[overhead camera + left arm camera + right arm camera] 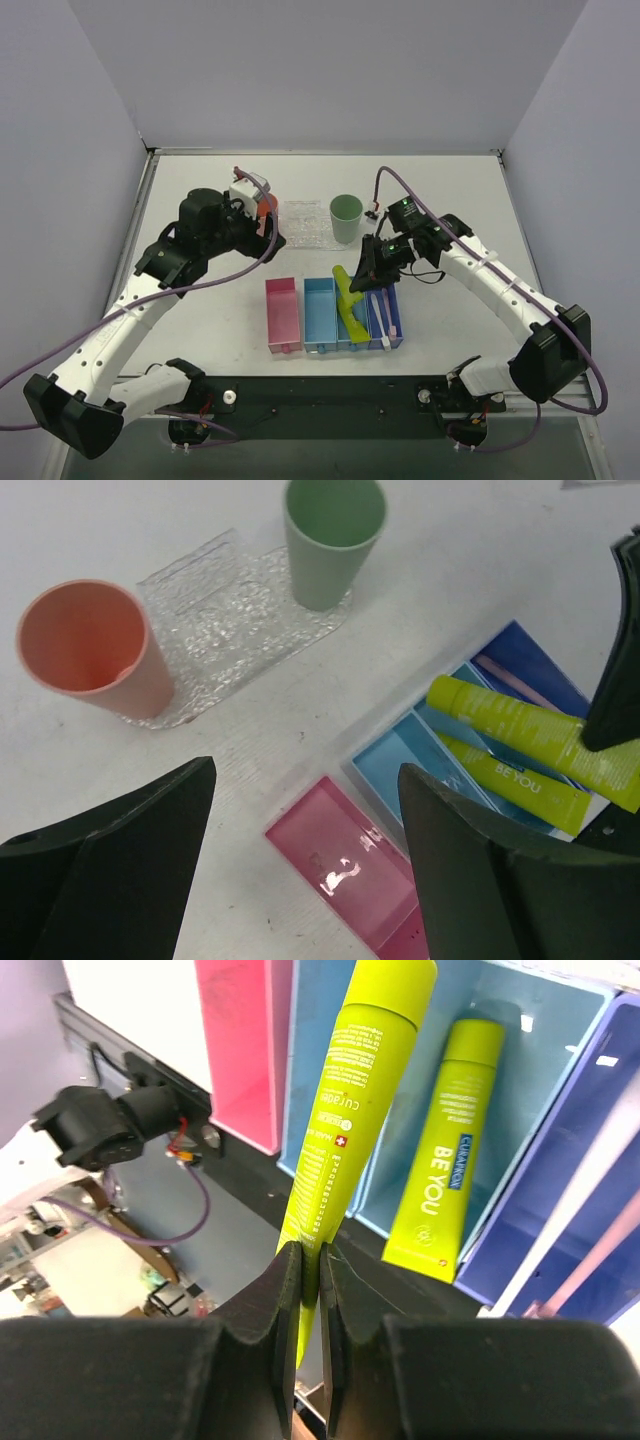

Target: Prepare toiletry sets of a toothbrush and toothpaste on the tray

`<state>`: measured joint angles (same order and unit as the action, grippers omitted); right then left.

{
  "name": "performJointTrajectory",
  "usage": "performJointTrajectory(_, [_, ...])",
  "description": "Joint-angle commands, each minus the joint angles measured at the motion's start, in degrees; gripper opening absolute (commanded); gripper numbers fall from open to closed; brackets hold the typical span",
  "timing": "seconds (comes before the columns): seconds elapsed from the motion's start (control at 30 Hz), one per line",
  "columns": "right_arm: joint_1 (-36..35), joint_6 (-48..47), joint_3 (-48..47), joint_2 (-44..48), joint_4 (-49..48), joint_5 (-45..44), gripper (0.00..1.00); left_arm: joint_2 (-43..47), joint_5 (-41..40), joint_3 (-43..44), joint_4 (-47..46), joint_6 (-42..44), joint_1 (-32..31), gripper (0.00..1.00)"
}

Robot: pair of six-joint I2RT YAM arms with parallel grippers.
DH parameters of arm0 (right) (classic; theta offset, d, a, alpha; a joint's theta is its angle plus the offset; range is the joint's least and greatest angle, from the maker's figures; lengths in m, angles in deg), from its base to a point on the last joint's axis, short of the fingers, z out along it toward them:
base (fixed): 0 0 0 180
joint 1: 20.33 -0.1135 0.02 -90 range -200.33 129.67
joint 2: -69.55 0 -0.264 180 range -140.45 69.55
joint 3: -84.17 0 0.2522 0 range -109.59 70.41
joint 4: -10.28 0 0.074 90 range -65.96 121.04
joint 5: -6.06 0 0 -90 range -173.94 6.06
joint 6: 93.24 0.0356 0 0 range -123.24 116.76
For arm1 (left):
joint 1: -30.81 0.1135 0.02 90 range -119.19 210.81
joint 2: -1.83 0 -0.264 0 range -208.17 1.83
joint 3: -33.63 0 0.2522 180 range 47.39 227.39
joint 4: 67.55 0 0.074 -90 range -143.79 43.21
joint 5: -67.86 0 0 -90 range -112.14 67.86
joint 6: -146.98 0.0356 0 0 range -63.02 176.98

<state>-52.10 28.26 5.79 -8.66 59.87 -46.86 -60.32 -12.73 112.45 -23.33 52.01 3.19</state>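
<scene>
Right hand (pixel 308 1260): clenched on toothpaste (pixel 350 1110), flat crimp at 6 o'clock.
Left hand (pixel 305 780): released.
Feel: light, probably squashy, slick.

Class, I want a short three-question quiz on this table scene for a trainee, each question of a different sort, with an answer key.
1. True or false: the right gripper is shut on a toothpaste tube.
2. Multiple choice: where does the other tube lie?
A. in the pink bin
B. in a light blue bin
C. inside the green cup
3. Fill in: the jaws of the left gripper are ___.

Key: 1 true; 2 B; 3 open.
</scene>
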Motion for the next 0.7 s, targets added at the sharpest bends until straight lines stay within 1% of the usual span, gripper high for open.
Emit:
performJointTrajectory(0.0, [1.44, 4.26, -4.2, 3.68, 4.24, 5.72, 0.0, 3.52, 11.67, -3.0, -10.32, 6.81, -1.74, 0.84])
performJointTrajectory(0.17, [2.5, 10.92, -4.73, 5.61, 4.94, 9.32, 0.0, 6.07, 13.0, -7.74, -15.85, 7.87, -3.76, 0.84])
performJointTrajectory(0.27, [3.82, 14.45, -4.81, 6.4, 5.21, 12.04, 0.0, 7.04, 12.4, -9.76, -17.27, 9.36, -5.95, 0.84])
performJointTrajectory(0.3, [4.52, 14.89, -5.42, 6.5, 5.3, 13.18, 0.0, 7.39, 11.6, -10.38, -17.36, 9.71, -7.87, 0.84])
performJointTrajectory(0.4, [5.31, 17.43, -6.31, 6.41, 5.47, 14.6, 0.0, 9.5, 9.93, -14.07, -18.94, 11.65, -10.78, 0.84])
performJointTrajectory(0.53, [6.1, 19.64, -9.02, 5.44, 5.74, 16.79, 0.0, 12.14, 7.38, -17.42, -21.93, 15.68, -16.92, 0.85])
performJointTrajectory(0.6, [6.28, 20.52, -9.73, 5.0, 5.82, 17.15, 0.0, 12.14, 5.27, -17.95, -22.63, 16.48, -18.61, 0.85])
performJointTrajectory(0.67, [6.28, 21.93, -10.26, 4.83, 5.74, 17.59, 0.0, 12.14, 4.48, -19.7, -25.53, 16.75, -20.27, 0.85])
